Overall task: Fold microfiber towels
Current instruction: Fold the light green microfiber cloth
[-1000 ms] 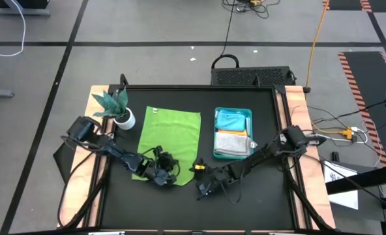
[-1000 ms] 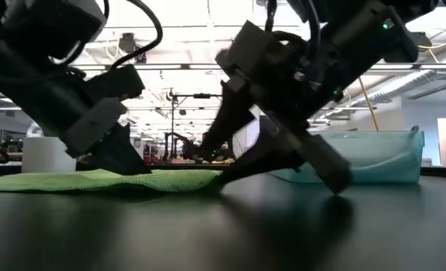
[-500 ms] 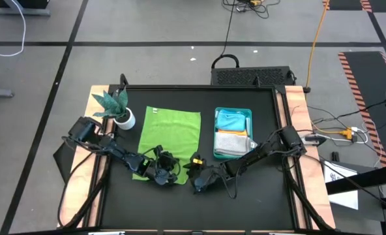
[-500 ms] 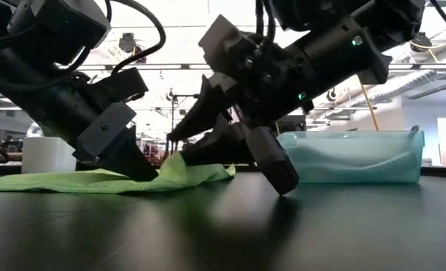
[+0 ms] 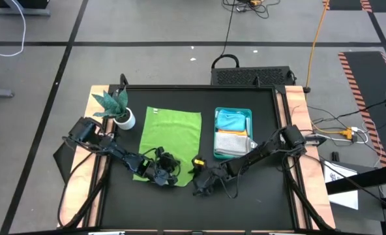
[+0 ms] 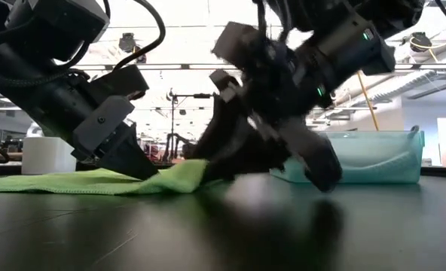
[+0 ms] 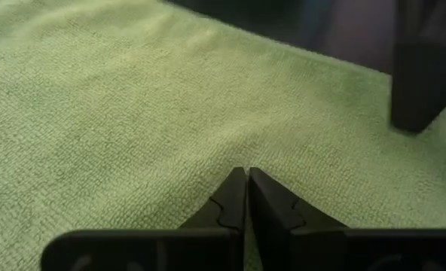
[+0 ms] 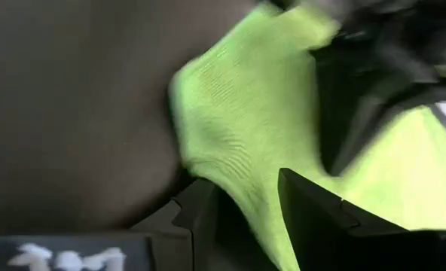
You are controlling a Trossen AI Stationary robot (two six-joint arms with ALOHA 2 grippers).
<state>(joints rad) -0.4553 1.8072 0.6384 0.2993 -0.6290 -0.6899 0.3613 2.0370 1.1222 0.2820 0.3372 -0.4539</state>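
So we're looking at the lime green towel lying spread flat on the black worktop, between the little plant and the teal tray. The other towels are sitting stacked in that tray and we're only seeing a pale blue one, a yellow-orange one and a whitish one from above; the rest are hidden.

Both arms are reaching low from the sides and meeting at the towel's near edge. The left tool is pressing down on the cloth with its fingers pinched together, though we can't tell if any fabric is caught. The right tool is sitting at the near right corner with the corner between its parted fingers, and it's blurry in the low view.
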